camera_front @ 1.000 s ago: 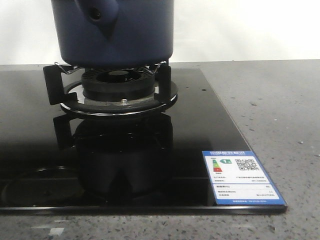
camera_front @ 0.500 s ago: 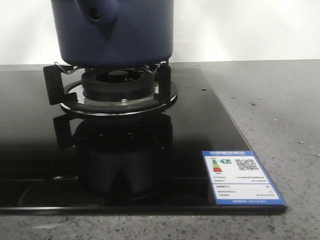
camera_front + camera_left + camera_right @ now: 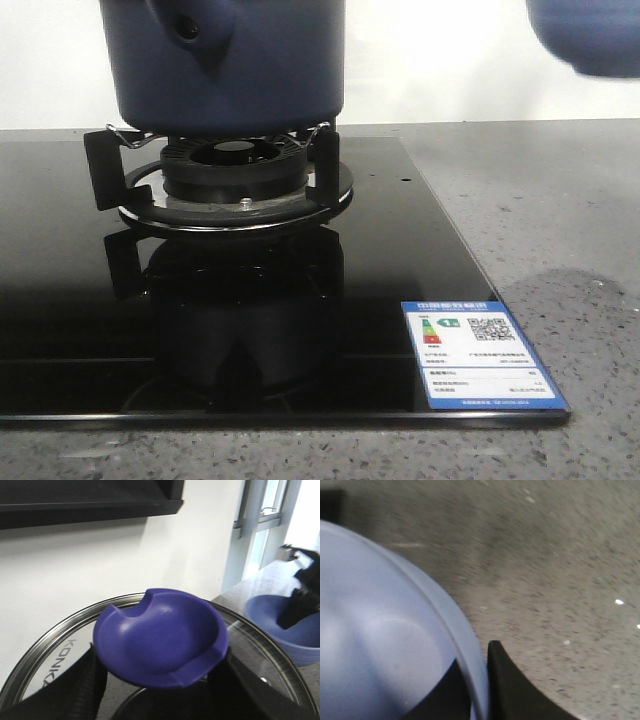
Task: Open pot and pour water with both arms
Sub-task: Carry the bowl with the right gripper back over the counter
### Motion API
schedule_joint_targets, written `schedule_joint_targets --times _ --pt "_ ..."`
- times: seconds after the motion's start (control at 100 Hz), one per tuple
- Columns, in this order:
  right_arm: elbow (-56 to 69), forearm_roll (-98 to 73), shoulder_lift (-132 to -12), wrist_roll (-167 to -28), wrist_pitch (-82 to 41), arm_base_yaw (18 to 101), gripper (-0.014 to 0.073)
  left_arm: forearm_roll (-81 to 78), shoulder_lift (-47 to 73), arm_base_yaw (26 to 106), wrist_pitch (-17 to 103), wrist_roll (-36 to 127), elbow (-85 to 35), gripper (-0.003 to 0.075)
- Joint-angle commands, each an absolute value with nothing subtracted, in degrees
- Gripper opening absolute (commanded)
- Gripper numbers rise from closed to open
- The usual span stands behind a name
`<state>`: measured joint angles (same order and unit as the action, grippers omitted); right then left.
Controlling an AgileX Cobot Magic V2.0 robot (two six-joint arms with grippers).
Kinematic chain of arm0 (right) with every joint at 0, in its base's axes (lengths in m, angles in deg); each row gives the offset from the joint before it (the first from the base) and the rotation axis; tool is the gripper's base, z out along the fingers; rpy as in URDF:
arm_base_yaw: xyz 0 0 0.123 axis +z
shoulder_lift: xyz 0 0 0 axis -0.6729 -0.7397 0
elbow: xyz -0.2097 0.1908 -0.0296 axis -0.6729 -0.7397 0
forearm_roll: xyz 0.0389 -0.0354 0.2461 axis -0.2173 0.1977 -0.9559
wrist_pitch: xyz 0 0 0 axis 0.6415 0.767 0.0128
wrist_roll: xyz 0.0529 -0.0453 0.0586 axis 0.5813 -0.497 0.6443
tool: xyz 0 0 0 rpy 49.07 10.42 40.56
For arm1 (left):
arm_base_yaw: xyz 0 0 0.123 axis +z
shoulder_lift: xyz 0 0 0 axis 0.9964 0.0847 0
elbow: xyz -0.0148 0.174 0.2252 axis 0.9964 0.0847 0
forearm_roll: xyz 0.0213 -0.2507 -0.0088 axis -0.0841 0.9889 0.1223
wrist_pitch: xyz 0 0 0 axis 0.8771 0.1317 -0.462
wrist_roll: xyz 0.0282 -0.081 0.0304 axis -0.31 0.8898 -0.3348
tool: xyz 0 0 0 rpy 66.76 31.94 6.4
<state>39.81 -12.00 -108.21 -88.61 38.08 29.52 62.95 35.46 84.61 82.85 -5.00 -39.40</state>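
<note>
Label: you see the energy sticker (image 3: 485,354) at the near right corner of the black glass hob (image 3: 400,230), unchanged from a second ago.

Burner: the ring and its pan supports (image 3: 235,180) sit mid-hob, unmoved apart from a slight shift of the whole picture.

Pot: the pot (image 3: 225,60) stands on those supports, far and left of centre, its stubby handle pointing toward you. It has not been lifted.

Change: a lighter blue bowl (image 3: 585,35) has come into the front view's upper right, raised off the grey counter (image 3: 560,200), with a soft shadow newly fallen on the counter near the hob's right edge. You can take it that the pouring vessel is being carried in.

Left claw: the left gripper (image 3: 160,680) has its dark fingers (image 3: 85,680) on either side of the purple lid knob (image 3: 160,630); it looks to be pinching the knob.

Lid: the glass lid (image 3: 45,655) with its steel rim appears only in the left wrist view; the front view crops the pot's top, so you cannot tell whether the lid is off.

Right claw: the right gripper (image 3: 477,685) pinches the bowl's rim, one finger inside and one outside.

Views: the left wrist view alone shows bowl and right arm to the pot's right; the right wrist view alone shows the bowl's interior, contents unclear.
</note>
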Motion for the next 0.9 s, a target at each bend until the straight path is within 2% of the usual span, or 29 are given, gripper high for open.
schedule_joint_targets --times 0.0,0.54,0.89 --pt "41.29 -10.9 -107.26 -88.62 42.24 29.0 -0.0043 68.73 33.44 82.51 82.86 -5.36 -41.63 0.0315" --pt "29.96 -10.61 -107.51 -88.62 30.18 29.0 -0.0043 68.61 33.8 81.52 81.87 -5.44 -41.63 0.0315" --pt "27.98 -10.72 -107.51 -88.62 26.17 29.0 -0.0043 68.61 33.8 81.52 81.67 -5.44 -41.63 0.0315"
